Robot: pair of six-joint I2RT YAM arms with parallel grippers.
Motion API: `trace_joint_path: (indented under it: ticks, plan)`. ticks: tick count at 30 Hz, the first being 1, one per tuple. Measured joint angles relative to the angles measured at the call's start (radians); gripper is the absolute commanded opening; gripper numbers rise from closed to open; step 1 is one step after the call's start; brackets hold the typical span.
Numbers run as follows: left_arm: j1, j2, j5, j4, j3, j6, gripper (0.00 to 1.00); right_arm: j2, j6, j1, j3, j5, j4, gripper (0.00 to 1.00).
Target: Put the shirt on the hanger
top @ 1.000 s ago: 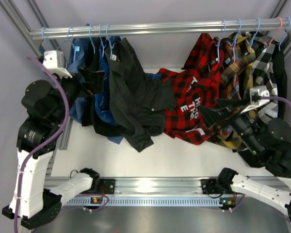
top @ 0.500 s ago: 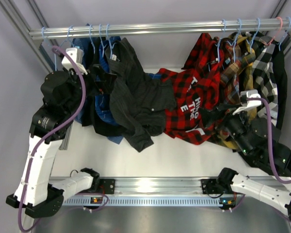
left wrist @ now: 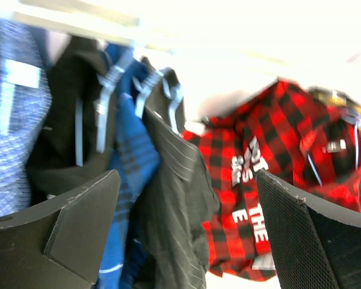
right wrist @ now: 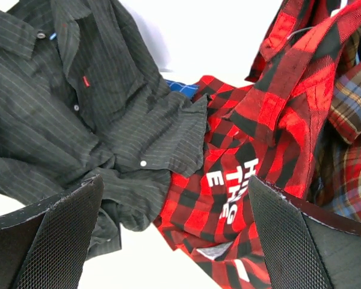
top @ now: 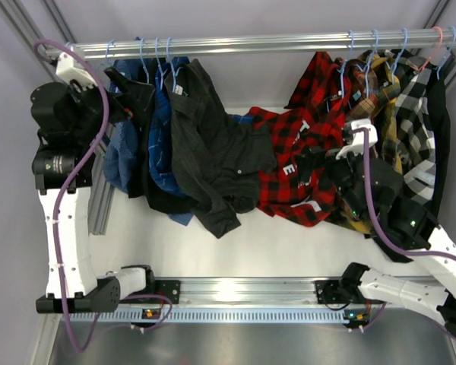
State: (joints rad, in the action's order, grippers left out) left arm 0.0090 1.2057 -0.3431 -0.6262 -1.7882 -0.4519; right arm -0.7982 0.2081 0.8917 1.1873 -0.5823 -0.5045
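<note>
The dark pinstriped shirt (top: pixel 213 156) hangs by its collar end from the rail, at a light-blue wire hanger (top: pixel 169 59). Its body drapes down onto the white table. It also shows in the left wrist view (left wrist: pixel 183 205) and, with its small red tab, in the right wrist view (right wrist: pixel 78 114). My left gripper (top: pixel 137 90) is raised at the rail's left end, just left of the shirt, open and empty (left wrist: pixel 186 241). My right gripper (top: pixel 310 163) hovers over the red plaid shirt, to the right of the dark shirt, open and empty (right wrist: pixel 174 241).
The metal rail (top: pixel 251 42) spans the back. Blue checked shirts (top: pixel 161 129) hang left of the dark shirt. A red-and-black plaid shirt (top: pixel 289 152) lies against its right side. Several more shirts (top: pixel 399 84) hang at the right. An aluminium beam (top: pixel 235 289) lines the near edge.
My left arm has risen and swung up-left toward the rail's left end. My right arm has moved left and up over the red plaid shirt. The shirts have not moved.
</note>
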Motion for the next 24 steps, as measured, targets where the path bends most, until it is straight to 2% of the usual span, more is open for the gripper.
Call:
trace_joint_path:
  ticks: [4, 9, 18, 24]
  plan:
    - [0.043, -0.030, -0.054, 0.022, 0.041, -0.013, 0.96, -0.027, -0.032, -0.028, 0.042, 0.020, 0.012, 0.99]
    - [0.043, -0.238, -0.022, 0.000, 0.343, 0.043, 0.97, 0.008, -0.053, -0.057, 0.032, -0.011, 0.052, 0.99]
    - [0.041, -0.603, -0.007, -0.059, 0.511, 0.126, 0.98, 0.189, -0.019, -0.078, -0.217, -0.044, 0.054, 0.99]
    - [0.039, -0.664, 0.005, -0.111, 0.660, 0.165, 0.98, 0.275, 0.013, -0.079, -0.294, -0.039, 0.047, 0.99]
